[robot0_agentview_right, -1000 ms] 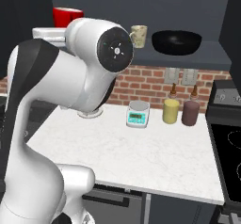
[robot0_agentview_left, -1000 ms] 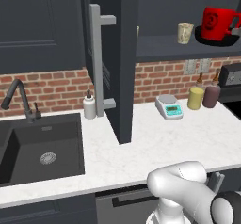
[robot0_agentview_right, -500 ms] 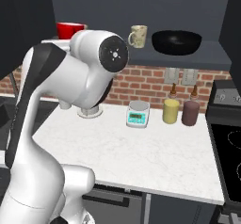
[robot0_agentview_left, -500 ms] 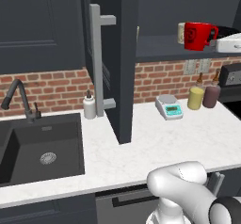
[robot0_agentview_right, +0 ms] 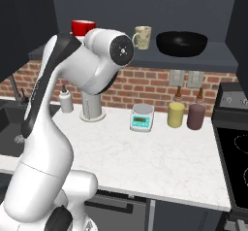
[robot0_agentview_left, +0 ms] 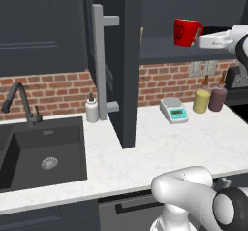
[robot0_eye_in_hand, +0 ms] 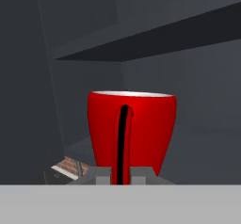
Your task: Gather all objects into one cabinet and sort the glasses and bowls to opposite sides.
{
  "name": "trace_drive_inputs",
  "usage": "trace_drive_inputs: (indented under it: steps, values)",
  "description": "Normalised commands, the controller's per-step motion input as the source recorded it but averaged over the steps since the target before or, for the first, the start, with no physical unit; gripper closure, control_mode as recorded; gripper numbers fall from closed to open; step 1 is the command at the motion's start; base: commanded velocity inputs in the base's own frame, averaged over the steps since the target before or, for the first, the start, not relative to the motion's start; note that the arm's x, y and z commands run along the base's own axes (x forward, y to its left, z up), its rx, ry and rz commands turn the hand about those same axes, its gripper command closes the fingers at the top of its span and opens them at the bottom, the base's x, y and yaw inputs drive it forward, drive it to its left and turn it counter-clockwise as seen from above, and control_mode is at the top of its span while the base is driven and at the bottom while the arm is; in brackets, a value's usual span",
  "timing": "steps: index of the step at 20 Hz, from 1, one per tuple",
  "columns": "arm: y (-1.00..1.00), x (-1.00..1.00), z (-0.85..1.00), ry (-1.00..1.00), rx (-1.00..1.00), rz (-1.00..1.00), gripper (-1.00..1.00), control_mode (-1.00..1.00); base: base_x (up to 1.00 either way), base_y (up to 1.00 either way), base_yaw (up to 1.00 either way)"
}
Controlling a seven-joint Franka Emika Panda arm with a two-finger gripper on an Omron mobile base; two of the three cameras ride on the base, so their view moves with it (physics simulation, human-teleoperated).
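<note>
My gripper (robot0_agentview_left: 198, 41) is shut on the handle of the glossy red mug (robot0_agentview_left: 186, 32), holding it upright inside the open dark cabinet (robot0_agentview_left: 127, 79), just over its shelf (robot0_agentview_left: 164, 51). In the hand view the red mug (robot0_eye_in_hand: 132, 132) stands right ahead with its handle pinched at the gripper (robot0_eye_in_hand: 120, 175). From the right, the red mug (robot0_agentview_right: 83, 26) peeks out behind my arm. The cream floral mug (robot0_agentview_right: 142, 37) stands mid-shelf, and the black bowl (robot0_agentview_right: 181, 43) sits to its right.
The cabinet's open door with its long grey bar handle (robot0_agentview_left: 100, 65) juts out over the counter. A soap bottle (robot0_agentview_left: 92, 109), kitchen scale (robot0_agentview_left: 174, 111), yellow bottle (robot0_agentview_left: 201, 99) and dark bottle (robot0_agentview_left: 218, 98) stand by the brick wall. Sink (robot0_agentview_left: 46, 152) left, stove (robot0_agentview_right: 236, 142) right.
The red mug still hangs upright. My hand has carried it leftward along the shelf in the left base view, deeper into the cabinet.
</note>
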Motion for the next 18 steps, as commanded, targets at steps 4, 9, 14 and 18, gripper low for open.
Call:
trace_drive_inputs:
  steps: [4, 9, 14, 18]
  values:
    - [0.0, 0.59, -0.27, 0.0, -0.08, 0.0, 1.0, -1.0, 0.0, 0.0, 0.0]
    - [-0.03, 0.69, -0.23, 0.0, -0.05, 0.0, 1.0, -1.0, 0.0, 0.0, 0.0]
    - [-0.12, 0.76, -0.05, 0.0, 0.0, 0.0, 1.0, -1.0, 0.0, 0.0, 0.0]
    - [-0.2, 0.73, -0.07, 0.0, 0.0, 0.0, 1.0, -1.0, 0.0, 0.0, 0.0]
